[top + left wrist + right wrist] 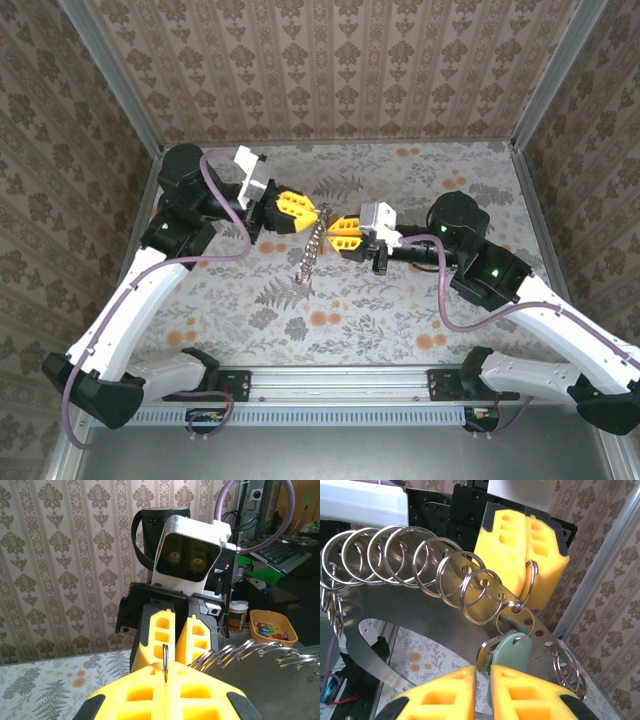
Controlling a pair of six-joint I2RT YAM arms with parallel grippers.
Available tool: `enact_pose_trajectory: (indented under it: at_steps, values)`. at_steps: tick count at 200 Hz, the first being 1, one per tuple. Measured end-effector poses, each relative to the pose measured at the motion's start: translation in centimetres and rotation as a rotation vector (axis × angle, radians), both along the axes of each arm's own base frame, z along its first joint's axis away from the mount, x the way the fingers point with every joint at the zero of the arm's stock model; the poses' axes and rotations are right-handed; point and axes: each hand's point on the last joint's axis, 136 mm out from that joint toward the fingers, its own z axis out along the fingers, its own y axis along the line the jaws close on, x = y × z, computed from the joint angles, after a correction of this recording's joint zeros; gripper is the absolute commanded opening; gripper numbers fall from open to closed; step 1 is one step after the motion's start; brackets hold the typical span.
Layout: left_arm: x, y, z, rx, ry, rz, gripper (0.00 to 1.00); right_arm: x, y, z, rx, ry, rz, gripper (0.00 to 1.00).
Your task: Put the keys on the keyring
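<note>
- The left arm's fingers point(293, 211), yellow, are clenched on the end ring point(532, 582) of the keyring.
- The keyring point(311, 247), a curved metal plate with steel rings through its holes, trails from that grip down toward the floral counter point(400, 310), between the two arms.
- The right arm's fingers point(345, 235) are slightly open around a pale green key tag point(512, 650) just below the end ring.
- A cup point(238, 614) stands far right in the left wrist view, its label too blurred to read.

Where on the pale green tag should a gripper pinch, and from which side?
I'd pinch the pale green tag across its flat faces at the broad end, approaching from opposite the small ring it hangs on: the faces are flat and wide, the ring end is cluttered.
</note>
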Motion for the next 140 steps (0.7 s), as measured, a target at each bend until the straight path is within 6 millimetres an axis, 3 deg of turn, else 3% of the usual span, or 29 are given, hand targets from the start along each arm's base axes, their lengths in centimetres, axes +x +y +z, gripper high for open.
enact_pose_trajectory:
  at_steps: [14, 50, 79, 109, 140]
  values:
    - [0.0, 0.0, 0.0, 0.0, 0.001, 0.001, 0.0, 0.0, -0.1, 0.2, 0.008, -0.005, -0.008, 0.22]
    - [0.8, -0.2, 0.0, 0.016, -0.003, 0.066, 0.0, 1.0, -0.7, -0.2, 0.009, -0.001, -0.076, 0.4]
    - [3.2, -0.5, -1.4, 0.054, -0.003, 0.206, 0.0, 3.6, -2.4, -3.2, -0.013, 0.059, -0.238, 0.54]
    - [6.8, -1.1, -5.1, 0.162, 0.026, 0.355, 0.0, 7.9, -5.7, -7.1, -0.046, 0.179, -0.471, 0.64]
    - [10.7, -2.2, -12.5, 0.373, 0.082, 0.493, 0.0, 10.9, -9.9, -8.6, -0.017, 0.266, -0.677, 0.74]
